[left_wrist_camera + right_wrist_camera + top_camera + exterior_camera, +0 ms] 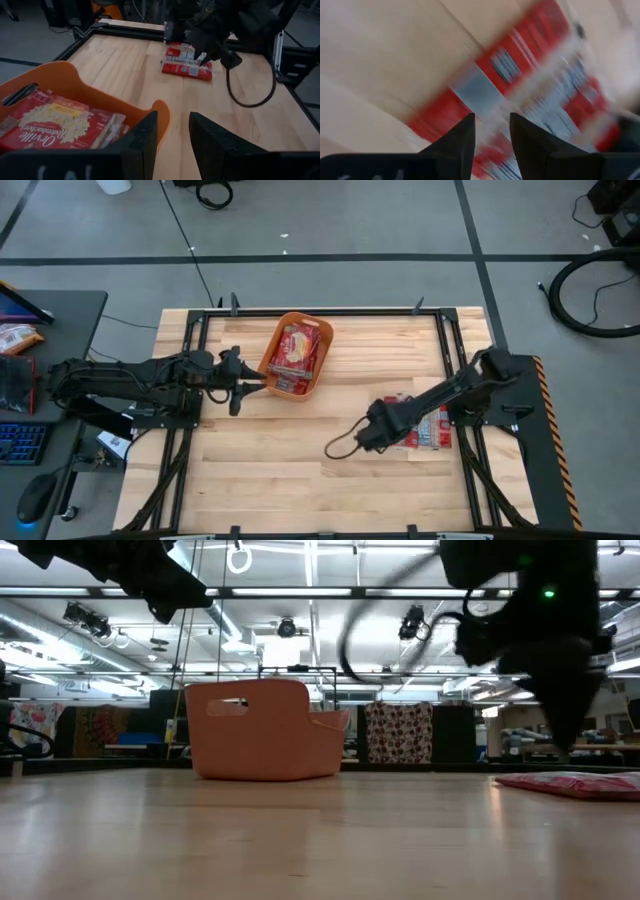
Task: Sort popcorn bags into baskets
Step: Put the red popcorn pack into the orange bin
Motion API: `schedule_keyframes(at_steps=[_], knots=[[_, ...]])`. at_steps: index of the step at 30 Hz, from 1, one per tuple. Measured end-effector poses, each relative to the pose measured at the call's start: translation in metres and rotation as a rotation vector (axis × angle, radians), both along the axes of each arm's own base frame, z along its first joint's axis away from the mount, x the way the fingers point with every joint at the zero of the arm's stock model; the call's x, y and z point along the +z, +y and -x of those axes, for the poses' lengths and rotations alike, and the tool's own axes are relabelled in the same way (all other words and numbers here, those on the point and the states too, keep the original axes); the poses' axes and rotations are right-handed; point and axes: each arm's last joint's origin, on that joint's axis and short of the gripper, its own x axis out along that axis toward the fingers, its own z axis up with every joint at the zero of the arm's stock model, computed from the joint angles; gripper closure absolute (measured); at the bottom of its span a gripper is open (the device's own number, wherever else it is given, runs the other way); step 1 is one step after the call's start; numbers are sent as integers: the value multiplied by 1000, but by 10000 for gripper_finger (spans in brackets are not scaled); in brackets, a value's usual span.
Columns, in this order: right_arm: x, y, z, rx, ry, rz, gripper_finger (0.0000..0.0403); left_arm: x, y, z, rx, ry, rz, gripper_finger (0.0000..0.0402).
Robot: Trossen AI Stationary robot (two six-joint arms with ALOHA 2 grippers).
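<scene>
On the table [260, 480], toward the far edge and left of centre: the basket [318, 358], with popcorn bags [292, 350] lying inside; just beside the basket's left end, over its rim: the left gripper [262, 385], fingers a little apart; well apart, toward the table's right edge: a loose pile of popcorn bags [432, 427]; directly over that pile's left part: the right gripper [385, 423], fingers slightly apart.

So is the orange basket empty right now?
No, the orange basket already holds several red popcorn bags, plain in the high view.
</scene>
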Motion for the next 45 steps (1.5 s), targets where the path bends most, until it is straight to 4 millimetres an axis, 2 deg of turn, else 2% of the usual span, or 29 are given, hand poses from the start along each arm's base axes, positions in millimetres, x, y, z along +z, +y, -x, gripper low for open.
schedule_keyframes(at_steps=[5,11,14,19,21,26,30,38,45], knots=[[1,8,10,46,181,47,277,0,0,0,-4,1,-13,285],[-14,-2,17,99,243,4,277,0,0,0,-5,1,-14,285],[-27,-9,9,151,152,-22,277,0,0,0,-4,-1,-14,285],[-29,-17,-32,379,-210,9,277,2,0,-1,-4,-17,-13,285],[-28,-20,-44,460,-295,13,277,2,0,-1,-2,-24,-9,285],[-13,-25,-53,626,-307,114,277,2,0,-1,5,-24,16,285],[-9,-24,-56,774,-274,169,277,2,0,-1,5,-26,16,285],[-7,-58,-57,923,-152,-62,260,3,0,-1,4,-29,13,285],[-8,-70,-53,1040,-118,-187,198,2,0,-1,4,-25,13,285]])
